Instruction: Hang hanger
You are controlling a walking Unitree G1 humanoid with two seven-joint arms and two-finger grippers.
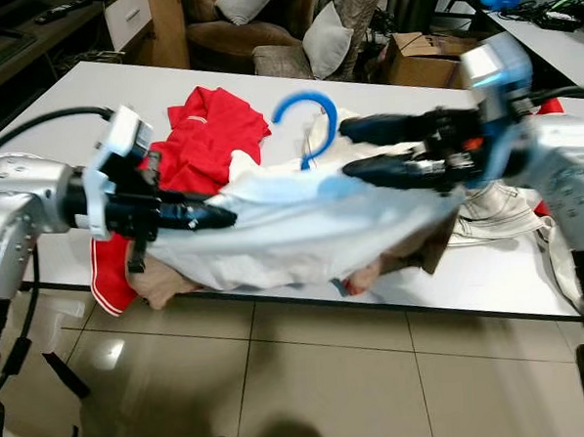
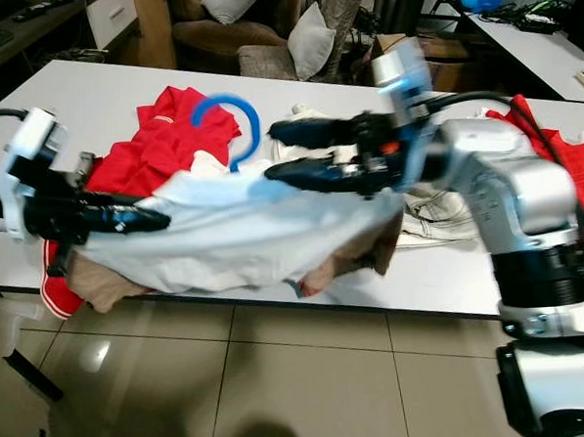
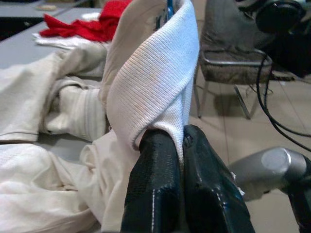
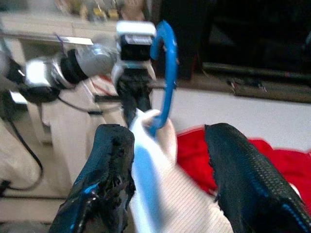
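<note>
Above the near edge of the desk (image 1: 61, 103), the blue hanger (image 1: 311, 120) sits inside a white shirt (image 1: 292, 223) stretched between both arms, hook upright, long axis running left to right. The left hand (image 1: 209, 216) is clamped on the shirt's neckline. The right hand (image 1: 352, 149) stands spread around the hanger's shoulder. Judgement: keep the hanger level and the hook clear of cloth while carrying to a rail.

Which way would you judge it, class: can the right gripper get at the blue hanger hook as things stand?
Probably yes. The right gripper is open, its fingers straddling the white shirt, and the hook rises just ahead with nothing between.
</note>
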